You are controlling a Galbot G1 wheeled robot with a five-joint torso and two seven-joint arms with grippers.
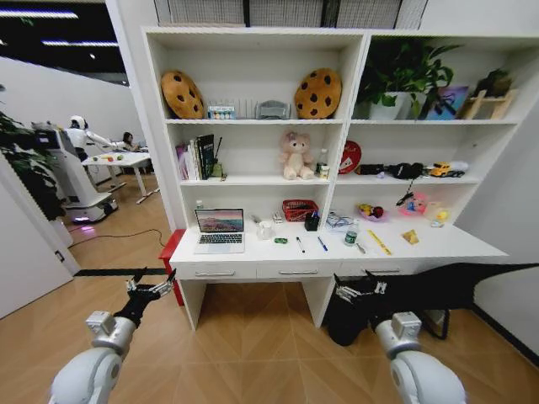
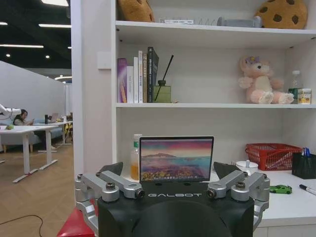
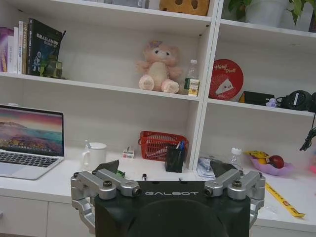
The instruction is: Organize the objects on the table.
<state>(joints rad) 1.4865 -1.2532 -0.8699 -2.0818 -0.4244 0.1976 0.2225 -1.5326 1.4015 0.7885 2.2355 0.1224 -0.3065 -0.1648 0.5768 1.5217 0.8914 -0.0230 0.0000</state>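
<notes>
- The desk (image 1: 438, 244) is standing against the wall, joined to a tall shelf unit (image 1: 362, 126); three drawers (image 1: 286, 271) are sitting under its top.
- The laptop (image 1: 220, 231) is sitting open on the left part of the desk, screen lit and facing the robot.
- The green object (image 1: 280, 241) is lying near the front edge, just right of the laptop.
- A black pen (image 1: 300, 244) and a blue pen (image 1: 322, 243) are lying side by side near the middle of the desk, apart from each other.
- The bottle (image 1: 351, 233) is standing upright right of the pens.
- A yellow strip (image 1: 379, 242) is lying right of the bottle.
- A white mug (image 1: 264, 230), a red basket (image 1: 300, 209) and a black pen holder (image 1: 312, 222) are standing farther back, toward the wall.
- A pink bear (image 1: 296, 156) is sitting on the shelf above the desk; two cookie cushions (image 1: 318, 93) are leaning on the top shelf.
- The left gripper (image 1: 156, 289) is hovering in front of the desk's left end, well apart from everything on it; fingers are spread, grasping nothing.
- The right gripper (image 1: 358, 290) is hovering in front of the desk's right half, higher than the desk top, well apart from the desk items; fingers are spread, grasping nothing.
</notes>
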